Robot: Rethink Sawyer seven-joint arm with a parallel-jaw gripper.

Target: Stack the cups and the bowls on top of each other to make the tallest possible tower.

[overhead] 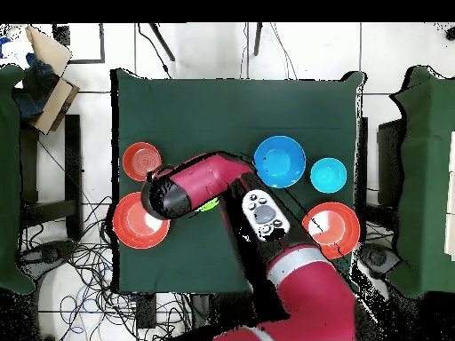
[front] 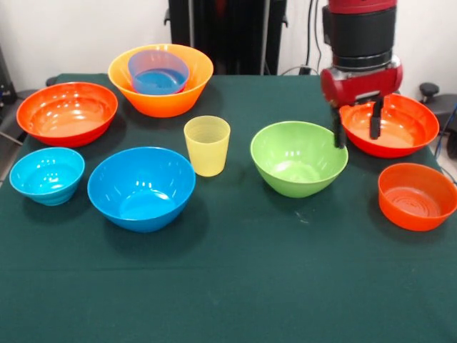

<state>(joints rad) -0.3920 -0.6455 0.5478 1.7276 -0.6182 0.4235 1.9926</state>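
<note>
My gripper [front: 357, 126] hangs open at the right. Its fingers hover higher than the rims of a red-orange bowl [front: 396, 128] and the lime green bowl [front: 298, 158], with neither finger inside one. A small orange bowl [front: 416, 195] sits in front of them. The pale-yellow cup [front: 207, 145] stands upright mid-table. A blue bowl [front: 141, 187], a cyan bowl [front: 46, 174] and another red-orange bowl [front: 68, 113] lie to the left. The tower is a large light-orange bowl [front: 161, 96] with a small blue bowl [front: 158, 71] nested inside. From overhead, the arm [overhead: 200, 182] hides the gripper.
A dark green cloth [front: 235, 286] covers the table. The overhead view shows the red-orange bowl [overhead: 140, 222] and the small orange bowl [overhead: 141, 161] close to the table's left edge. Cables [overhead: 89, 266] lie on the floor around the table.
</note>
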